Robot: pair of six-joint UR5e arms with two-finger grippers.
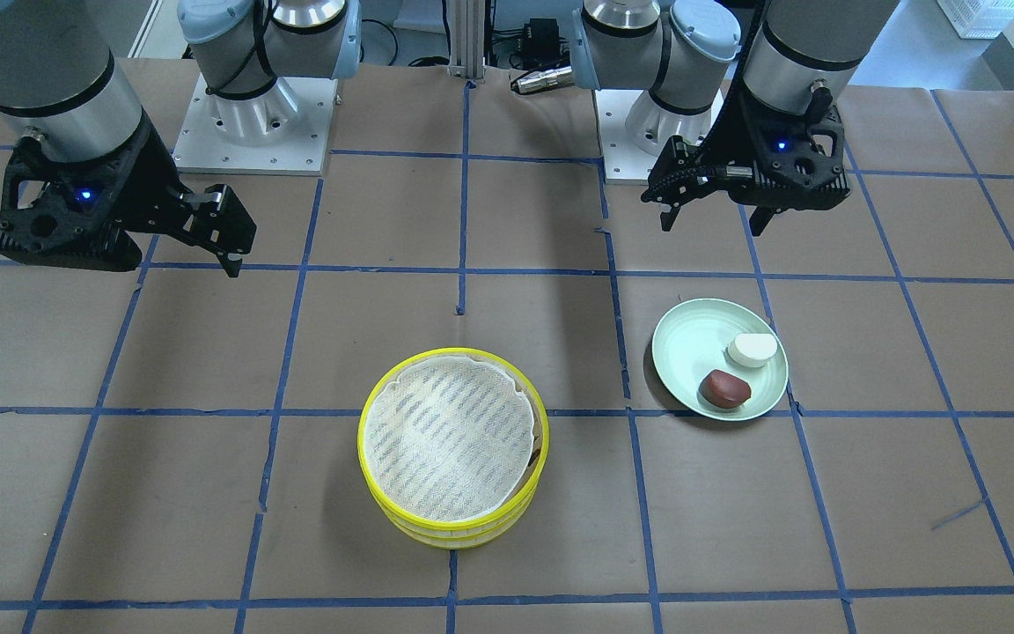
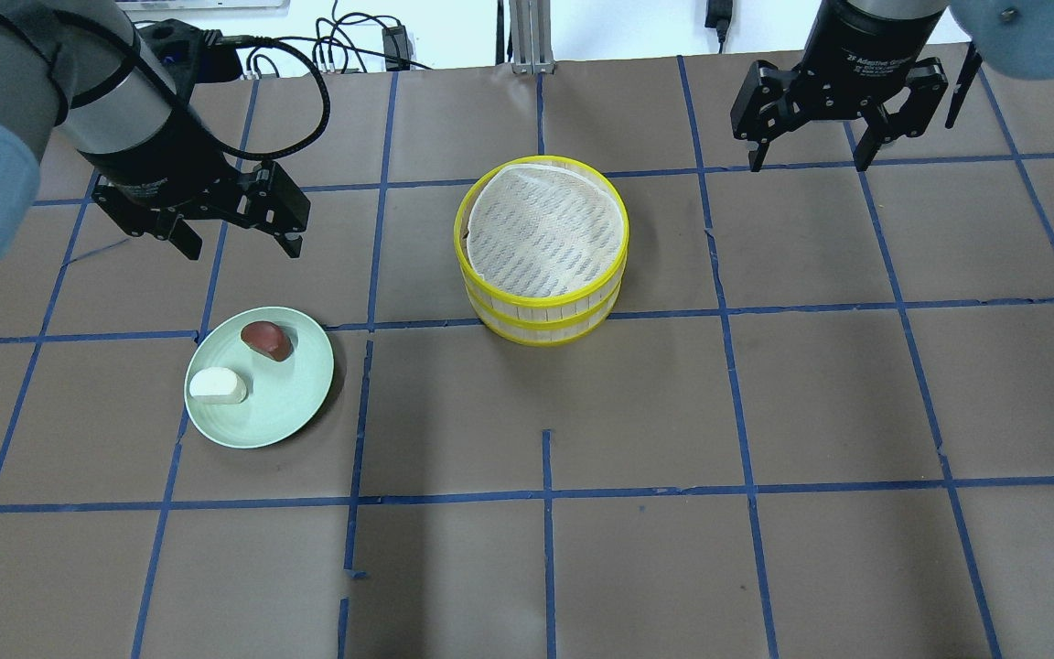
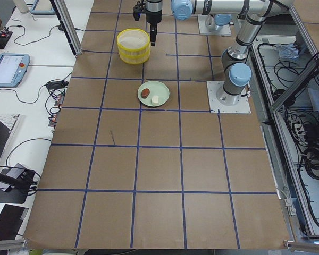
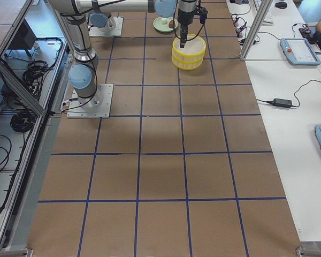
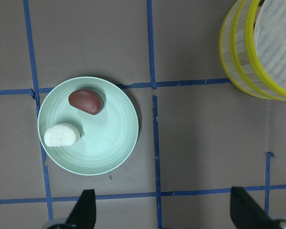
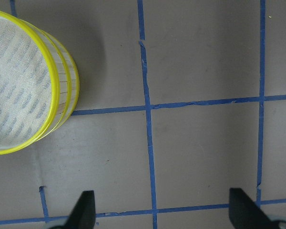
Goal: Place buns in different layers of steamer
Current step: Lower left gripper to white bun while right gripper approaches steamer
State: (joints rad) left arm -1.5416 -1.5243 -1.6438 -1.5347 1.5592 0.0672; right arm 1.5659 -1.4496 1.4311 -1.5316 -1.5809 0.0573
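Observation:
The two steamer layers (image 2: 541, 313) are stacked as one yellow-rimmed stack at the table's middle, and the top striped cloth liner (image 1: 447, 436) is bare. The white bun (image 2: 218, 385) and the dark reddish-brown bun (image 2: 266, 340) lie on a pale green plate (image 2: 294, 407). My left gripper (image 2: 241, 245) hangs open and empty above the table near the plate. In the left wrist view both buns (image 5: 62, 135) (image 5: 86, 101) show. My right gripper (image 2: 807, 163) is open and empty, high to the right of the stack; the stack shows in the right wrist view (image 6: 62, 95).
The table is brown paper with a blue tape grid. The arm bases (image 1: 252, 123) stand at the robot's side of the table. Bare surface lies on all sides of the stack and plate. Desks with tablets and cables (image 3: 10, 69) lie beyond the table's edge.

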